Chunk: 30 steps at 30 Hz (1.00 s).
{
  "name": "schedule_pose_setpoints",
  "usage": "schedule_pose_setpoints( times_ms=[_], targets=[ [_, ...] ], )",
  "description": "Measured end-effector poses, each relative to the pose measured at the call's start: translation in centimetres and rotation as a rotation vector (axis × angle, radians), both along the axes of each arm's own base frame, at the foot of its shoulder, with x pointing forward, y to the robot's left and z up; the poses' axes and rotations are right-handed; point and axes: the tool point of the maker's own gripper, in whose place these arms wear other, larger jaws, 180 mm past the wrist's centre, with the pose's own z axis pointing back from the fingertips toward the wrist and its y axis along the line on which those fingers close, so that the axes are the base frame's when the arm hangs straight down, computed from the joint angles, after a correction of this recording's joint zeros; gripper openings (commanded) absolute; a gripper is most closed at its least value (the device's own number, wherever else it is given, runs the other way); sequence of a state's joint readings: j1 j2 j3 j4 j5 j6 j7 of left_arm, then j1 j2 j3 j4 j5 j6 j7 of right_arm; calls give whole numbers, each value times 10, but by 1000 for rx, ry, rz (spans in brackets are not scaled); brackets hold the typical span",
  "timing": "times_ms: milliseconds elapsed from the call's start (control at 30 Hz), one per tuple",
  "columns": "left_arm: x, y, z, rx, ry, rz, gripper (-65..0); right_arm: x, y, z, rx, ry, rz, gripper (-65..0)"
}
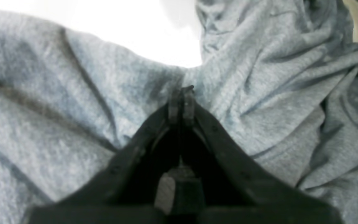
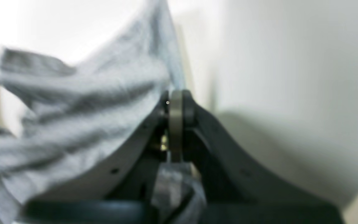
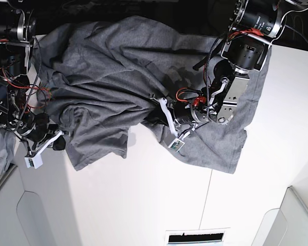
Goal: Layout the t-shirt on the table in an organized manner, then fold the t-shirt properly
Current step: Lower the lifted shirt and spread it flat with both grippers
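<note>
T-shirt being held by both grippers over the table.

The t-shirt [image 3: 118, 87] is being draped, rumpled, across the table [image 3: 143, 205]. Cloth is being pinched in the left gripper [image 1: 181, 93], jaws pressed together. At the shirt's edge, fabric seems to be nipped by the closed right gripper [image 2: 176, 96], though that view is blurred.

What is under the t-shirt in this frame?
The white table lies under the t-shirt. Both the left gripper and right gripper pinch its fabric. Whatever else sits beneath the bunched cloth is covered.
</note>
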<state>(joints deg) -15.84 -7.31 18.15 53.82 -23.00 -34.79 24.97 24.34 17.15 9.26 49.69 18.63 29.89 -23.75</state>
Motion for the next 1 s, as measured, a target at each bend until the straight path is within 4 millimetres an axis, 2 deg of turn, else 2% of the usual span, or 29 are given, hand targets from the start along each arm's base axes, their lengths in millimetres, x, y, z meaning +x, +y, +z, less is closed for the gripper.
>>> schedule_pose_setpoints(
  times_ms=[133,233,333,400,500,567,667,767,900,1000],
  targets=[
    [7,0,5,10,1,-17,-650,9,2,27,48,-34,-2,-650],
    [20,-1,16,-1,-18,-9,-650,8,10,34,87,-23,17,-650],
    [28,-10,36,-53,-45,-61,-650,0,31,30,153,26,62,-650],
    [32,-15,50,-93,-48,-63,-650,-10,52,25,200,59,99,-650],
    [33,-21,65,-113,-54,-84,-650,-31,85,20,244,90,169,-650],
    [32,-18,72,-113,-59,-99,-650,-45,99,21,253,88,205,-650],
    [36,7,78,-97,-69,-85,-650,-68,107,16,234,98,245,-650],
    [36,43,79,-44,-90,-66,-650,-99,111,-3,214,166,273,-650],
    [19,89,58,44,-45,-39,-650,-135,111,-28,205,256,278,-650],
    [1,114,41,86,-6,-23,-650,-147,99,-39,155,277,272,-650]
  ],
)
